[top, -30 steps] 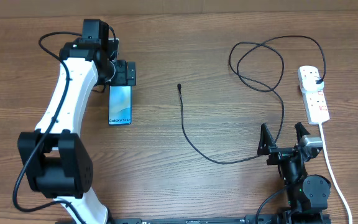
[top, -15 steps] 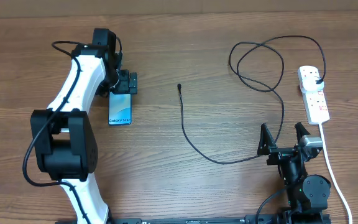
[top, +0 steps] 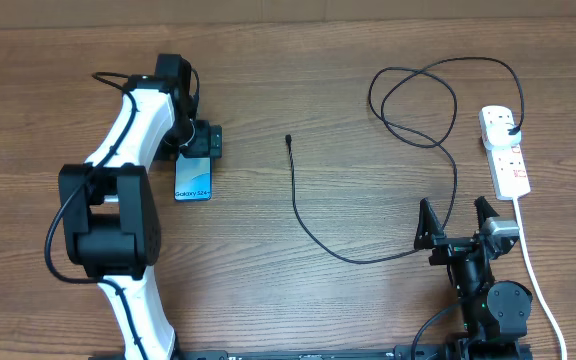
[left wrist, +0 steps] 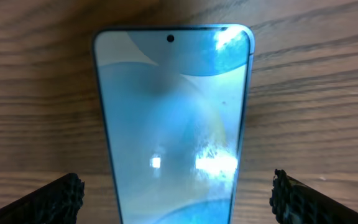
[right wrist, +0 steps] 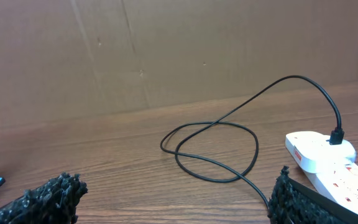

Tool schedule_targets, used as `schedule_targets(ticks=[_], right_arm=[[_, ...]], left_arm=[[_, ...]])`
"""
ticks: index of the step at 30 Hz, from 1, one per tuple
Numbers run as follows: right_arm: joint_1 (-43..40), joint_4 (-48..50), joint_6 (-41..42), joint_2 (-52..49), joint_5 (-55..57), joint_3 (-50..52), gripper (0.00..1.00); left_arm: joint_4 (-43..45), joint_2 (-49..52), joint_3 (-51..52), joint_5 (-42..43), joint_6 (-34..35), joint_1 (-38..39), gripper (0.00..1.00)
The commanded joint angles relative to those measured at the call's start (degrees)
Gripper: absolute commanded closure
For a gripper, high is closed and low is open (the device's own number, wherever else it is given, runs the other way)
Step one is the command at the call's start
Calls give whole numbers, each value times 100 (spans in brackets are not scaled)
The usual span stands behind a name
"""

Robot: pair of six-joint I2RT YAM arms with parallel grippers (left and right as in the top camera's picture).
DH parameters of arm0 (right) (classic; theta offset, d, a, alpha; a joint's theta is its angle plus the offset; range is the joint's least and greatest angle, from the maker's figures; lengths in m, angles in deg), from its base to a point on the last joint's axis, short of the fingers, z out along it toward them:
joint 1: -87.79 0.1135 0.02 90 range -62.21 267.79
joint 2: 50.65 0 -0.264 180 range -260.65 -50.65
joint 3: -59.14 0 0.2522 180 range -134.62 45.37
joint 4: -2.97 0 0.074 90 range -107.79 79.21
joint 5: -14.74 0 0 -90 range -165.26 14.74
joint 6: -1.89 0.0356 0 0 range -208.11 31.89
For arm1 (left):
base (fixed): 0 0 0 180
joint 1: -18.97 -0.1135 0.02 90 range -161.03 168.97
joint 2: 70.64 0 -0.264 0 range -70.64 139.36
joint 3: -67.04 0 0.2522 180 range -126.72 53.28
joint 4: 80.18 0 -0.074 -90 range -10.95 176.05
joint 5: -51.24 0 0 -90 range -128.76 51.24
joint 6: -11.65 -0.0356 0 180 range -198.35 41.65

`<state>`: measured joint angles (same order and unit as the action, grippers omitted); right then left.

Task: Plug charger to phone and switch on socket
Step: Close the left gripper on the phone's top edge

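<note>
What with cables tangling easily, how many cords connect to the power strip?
2. The black charger cable is plugged into the far end of the power strip and loops away leftward; the thick white cord leaves its near end toward the front edge.

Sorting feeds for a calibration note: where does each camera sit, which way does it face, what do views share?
Overhead: above the table, straight down on phone, charger, socket; arms, left end effector, right end effector show.
Left wrist: behind the left end effector, down onto the phone; its fingers at bottom corners.
Right wrist: low, facing across to a cardboard wall; its fingers below.
Shared: overhead and left wrist, phone; overhead and right wrist, charger, socket.
</note>
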<state>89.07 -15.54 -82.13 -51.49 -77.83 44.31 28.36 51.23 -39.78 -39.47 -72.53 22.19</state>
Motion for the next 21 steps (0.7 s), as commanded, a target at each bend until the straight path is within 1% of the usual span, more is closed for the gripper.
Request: schedule_targets(ticks=[1, 12, 17, 21], right_arm=[[37, 17, 13, 68, 15, 61, 0], [37, 17, 13, 68, 15, 61, 0], [37, 17, 13, 68, 15, 61, 0], [37, 17, 13, 68, 15, 61, 0]], left_arm=[[-15, 219, -94, 39, 37, -17, 0], [-35, 334, -76, 48, 37, -15, 0], [28, 334, -22, 48, 39, -9, 4], [219, 334, 153, 52, 42, 7, 5]])
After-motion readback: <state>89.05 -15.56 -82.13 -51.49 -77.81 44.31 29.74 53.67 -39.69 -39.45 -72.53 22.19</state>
